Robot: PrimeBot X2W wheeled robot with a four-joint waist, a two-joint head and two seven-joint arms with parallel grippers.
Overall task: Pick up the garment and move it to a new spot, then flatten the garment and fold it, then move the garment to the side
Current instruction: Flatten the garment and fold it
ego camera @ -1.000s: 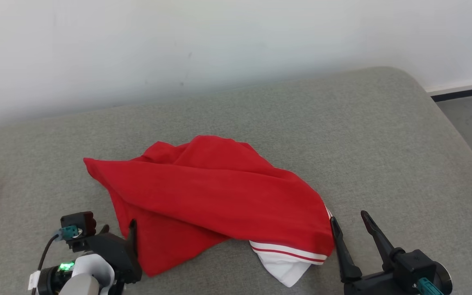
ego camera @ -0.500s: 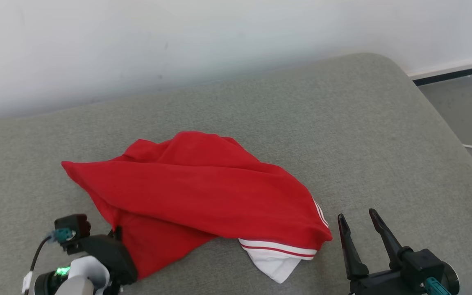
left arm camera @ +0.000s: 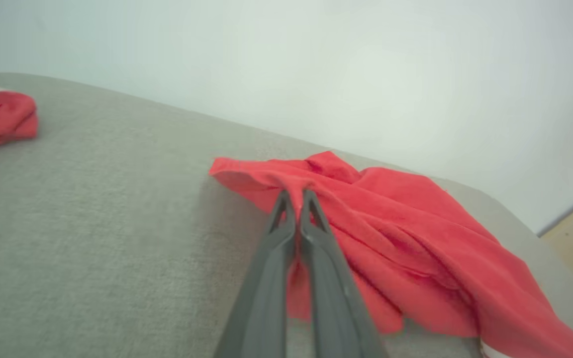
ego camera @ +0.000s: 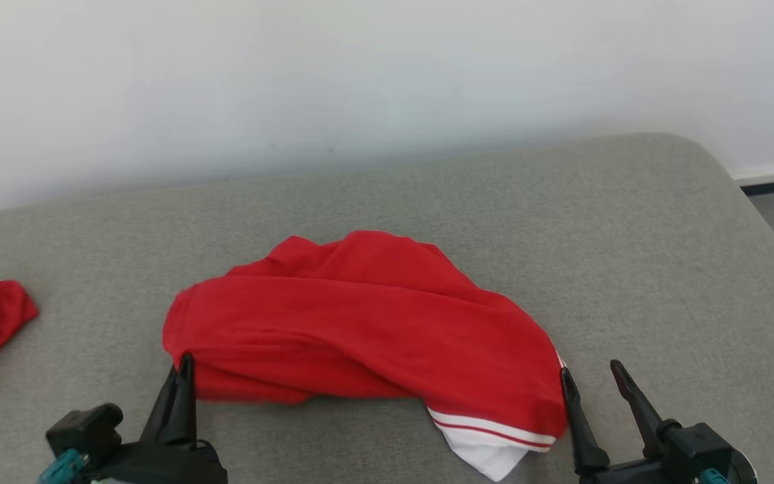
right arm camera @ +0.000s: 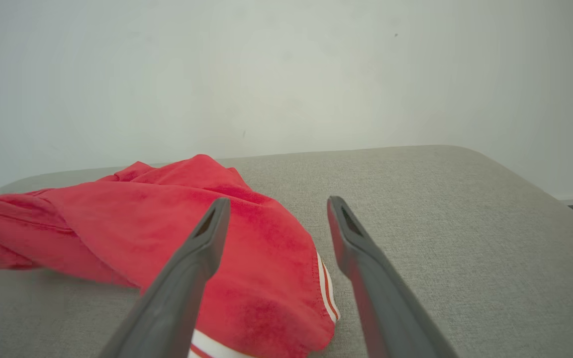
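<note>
Left wrist view: the garment (left arm camera: 391,223) lies mid-cushion (left arm camera: 92,223), its left edge now pinched in the left gripper (left arm camera: 294,199), whose jaws stood apart a second ago; the cloth has bunched there. Pickup looks begun. The right gripper (ego camera: 590,371) waits low, spread wide, just beside the white-striped hem.

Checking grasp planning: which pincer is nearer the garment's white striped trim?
Right. The right pincer, open, sits just right of the white striped trim at the near right corner of the red garment; the left pincer is shut on the garment's left edge, across the cloth.
</note>
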